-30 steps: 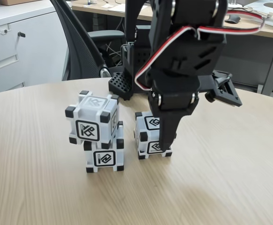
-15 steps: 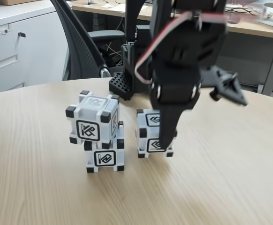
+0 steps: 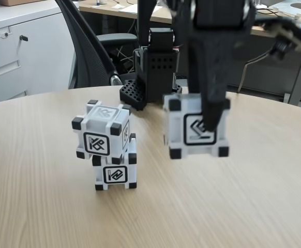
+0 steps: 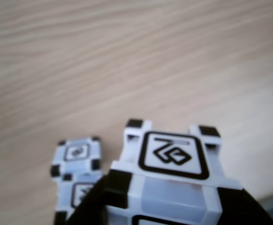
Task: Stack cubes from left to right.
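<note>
Two cubes stand stacked on the left of the wooden table in the fixed view: the upper cube [image 3: 101, 130] sits a little askew and shifted left on the lower cube [image 3: 114, 173]. A third cube [image 3: 184, 129] hangs in the air right of the stack, clear of the table, with my gripper [image 3: 205, 121] shut on it; one black finger [image 3: 211, 106] crosses its front face. In the wrist view the held cube [image 4: 174, 157] is large at the bottom, between the gripper's [image 4: 174, 211] black fingers, and the stack [image 4: 76, 161] lies below at the lower left.
The arm's black base [image 3: 158, 67] and a black perforated block [image 3: 132, 94] stand at the table's [image 3: 243, 206] far edge. Behind are a black office chair [image 3: 88, 46], a white cabinet [image 3: 16, 46] and desks. Bare tabletop lies in front and to the right.
The gripper, which stood down around the right-hand cube on the table, has closed on it and lifted it up and slightly right. The stack of two has not moved.
</note>
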Motion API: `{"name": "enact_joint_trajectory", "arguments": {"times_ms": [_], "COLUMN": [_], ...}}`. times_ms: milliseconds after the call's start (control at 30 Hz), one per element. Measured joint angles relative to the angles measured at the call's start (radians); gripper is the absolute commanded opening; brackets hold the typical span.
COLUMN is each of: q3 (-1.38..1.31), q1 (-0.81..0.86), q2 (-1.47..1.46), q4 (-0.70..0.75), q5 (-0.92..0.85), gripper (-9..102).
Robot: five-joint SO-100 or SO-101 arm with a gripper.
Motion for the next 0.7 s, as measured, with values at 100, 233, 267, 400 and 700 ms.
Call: {"name": "enact_joint_trajectory", "arguments": {"times_ms": [100, 233, 267, 400, 700], "q3": [-0.028, -0.032, -0.032, -0.032, -0.032], "q1": [0.000, 0.000, 0.000, 0.025, 0.210], "q2": [0.061, 0.129, 0.137, 0.146, 0.146], "q4": [0.000, 0.002, 0.002, 0.002, 0.002], "q5": [-0.005, -0.029, -0.038, -0.075, -0.196], "gripper": [0, 0, 0, 0, 0]}}
